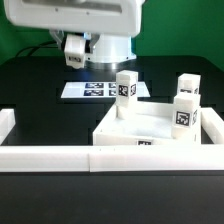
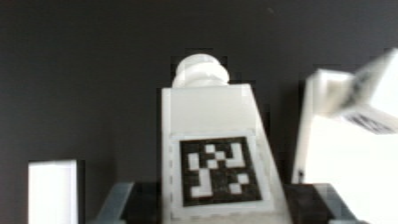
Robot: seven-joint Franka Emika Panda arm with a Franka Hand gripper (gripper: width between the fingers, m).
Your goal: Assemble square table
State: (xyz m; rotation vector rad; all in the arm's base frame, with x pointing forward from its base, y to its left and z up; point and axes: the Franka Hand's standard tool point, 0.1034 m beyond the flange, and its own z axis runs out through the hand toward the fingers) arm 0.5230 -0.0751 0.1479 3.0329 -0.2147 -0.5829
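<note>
The white square table top (image 1: 150,128) lies on the black table at the exterior view's right. Three white tagged legs stand upright on it: one at the far left corner (image 1: 126,87), one at the far right (image 1: 189,85), one at the near right (image 1: 184,112). My gripper (image 1: 75,52) hangs in the air in front of the marker board, to the left of the top. In the wrist view the gripper (image 2: 217,205) is shut on a fourth leg (image 2: 214,120). Its tag faces the camera and its round peg end (image 2: 199,68) points away.
The marker board (image 1: 100,90) lies behind the top. A long low white border wall (image 1: 60,158) runs along the front and up both sides. In the wrist view a white tagged part (image 2: 356,100) is beside the held leg, and a white strip (image 2: 54,192) shows at one corner.
</note>
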